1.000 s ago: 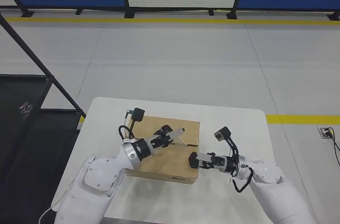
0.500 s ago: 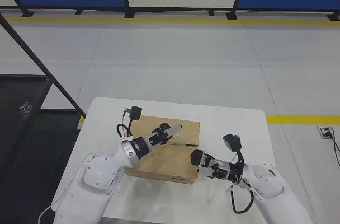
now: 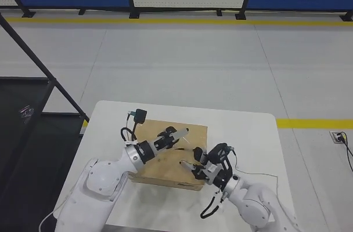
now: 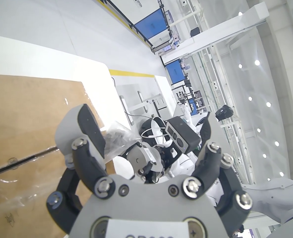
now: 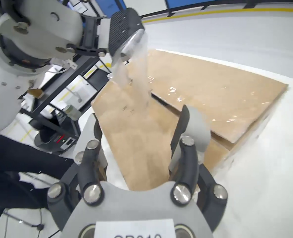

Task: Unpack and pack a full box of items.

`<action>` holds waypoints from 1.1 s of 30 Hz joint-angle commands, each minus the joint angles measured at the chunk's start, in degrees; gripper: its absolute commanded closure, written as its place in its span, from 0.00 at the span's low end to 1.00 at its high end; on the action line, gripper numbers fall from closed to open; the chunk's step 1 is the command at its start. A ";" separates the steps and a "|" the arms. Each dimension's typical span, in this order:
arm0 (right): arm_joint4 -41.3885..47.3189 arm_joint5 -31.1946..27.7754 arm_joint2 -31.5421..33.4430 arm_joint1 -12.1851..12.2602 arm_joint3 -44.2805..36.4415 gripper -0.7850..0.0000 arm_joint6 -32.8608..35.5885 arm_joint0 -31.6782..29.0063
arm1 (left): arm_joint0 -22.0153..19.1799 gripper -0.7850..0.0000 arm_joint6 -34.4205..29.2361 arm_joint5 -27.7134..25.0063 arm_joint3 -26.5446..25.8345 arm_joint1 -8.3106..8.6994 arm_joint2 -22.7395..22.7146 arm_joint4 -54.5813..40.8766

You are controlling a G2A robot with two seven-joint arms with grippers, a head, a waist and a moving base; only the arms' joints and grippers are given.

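Matt brown cardboard box (image 3: 165, 171), glossy clear plastic strip (image 5: 139, 75), smooth white table (image 3: 246, 133)

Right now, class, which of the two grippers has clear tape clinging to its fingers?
The left gripper: a strip of clear tape runs from one finger down to the cardboard box. The right gripper's open fingers are bare.

Spread right end effector (image 5: 140, 118) above cardboard box (image 5: 211, 92) with upstanding clear tape strip (image 5: 136, 75).

- White label (image 4: 146, 229) on left hand (image 4: 147, 117) base: print cut off at the edge, unreadable.
- Right hand (image 5: 140, 120) label (image 5: 136, 227): same.
- Wall panel (image 4: 136, 1) mark: too small to read.
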 commanded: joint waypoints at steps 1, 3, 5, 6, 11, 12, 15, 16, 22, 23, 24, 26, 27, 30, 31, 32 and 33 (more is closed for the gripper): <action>-2.53 4.17 -0.87 -0.34 -0.28 0.73 -2.83 -0.32 | -0.04 0.00 -0.09 0.09 0.03 -0.01 0.07 -0.02; -3.92 6.32 -1.55 -0.64 -0.43 0.89 -4.21 -0.22 | -0.09 0.00 -0.12 0.11 0.02 -0.02 0.19 0.05; -4.63 8.10 -1.93 -0.92 -0.25 1.00 -5.60 -0.13 | -0.15 0.00 -0.13 0.08 0.09 -0.03 0.24 0.07; -4.64 8.38 -2.02 -1.03 -0.13 1.00 -6.07 -0.07 | -0.17 0.00 -0.02 0.11 0.14 -0.04 0.23 0.02; -4.98 9.28 -1.41 -1.30 0.62 1.00 -7.99 -0.30 | -0.52 0.00 0.18 0.19 0.55 -0.03 -0.04 0.00; -5.26 9.72 -1.34 -1.37 0.65 1.00 -8.63 -0.37 | -0.58 0.00 0.17 0.22 0.68 -0.01 -0.19 0.00; -6.82 11.88 -1.45 -1.65 0.87 1.00 -10.68 -0.64 | -0.75 0.00 -0.32 0.43 1.13 0.11 -0.65 0.56; -7.13 12.30 -1.59 -1.76 0.92 1.00 -11.28 -0.68 | -0.77 0.00 -0.37 0.48 1.29 0.16 -0.86 0.67; -8.20 14.28 -1.85 -2.36 1.55 1.00 -13.97 -0.52 | -0.73 0.00 -0.42 0.40 1.70 0.40 -2.29 0.71; -8.25 14.50 -1.81 -2.45 1.65 1.00 -14.58 -0.55 | -0.71 0.00 -0.26 0.37 1.80 0.45 -2.70 0.67; -8.28 14.62 -1.81 -2.53 1.75 1.00 -14.99 -0.62 | -0.67 0.00 -0.25 0.37 1.92 0.51 -3.09 0.49; -8.38 14.64 -1.64 -2.67 1.89 1.00 -15.74 -0.64 | -0.64 0.00 -0.15 0.32 2.34 0.67 -4.25 0.25; -8.50 14.68 -1.55 -2.73 2.05 1.00 -16.09 -0.70 | -0.56 0.00 -0.25 0.20 2.60 0.78 -4.89 0.21; -9.07 14.51 -1.38 -2.91 2.41 1.00 -17.22 -0.72 | -0.02 0.00 -0.45 -0.19 3.58 1.18 -7.35 -0.07; -9.21 14.37 -1.32 -2.96 2.54 1.00 -17.47 -0.71 | 0.19 0.00 -0.92 -0.23 3.94 1.33 -8.19 -0.44; -9.35 14.17 -1.24 -3.00 2.72 1.00 -17.62 -0.68 | 0.41 0.00 -1.99 -0.16 4.31 1.48 -8.91 -1.18; -9.50 13.94 -1.15 -3.05 2.88 1.00 -17.72 -0.62 | 0.55 0.00 -3.42 0.13 4.65 1.61 -9.56 -2.46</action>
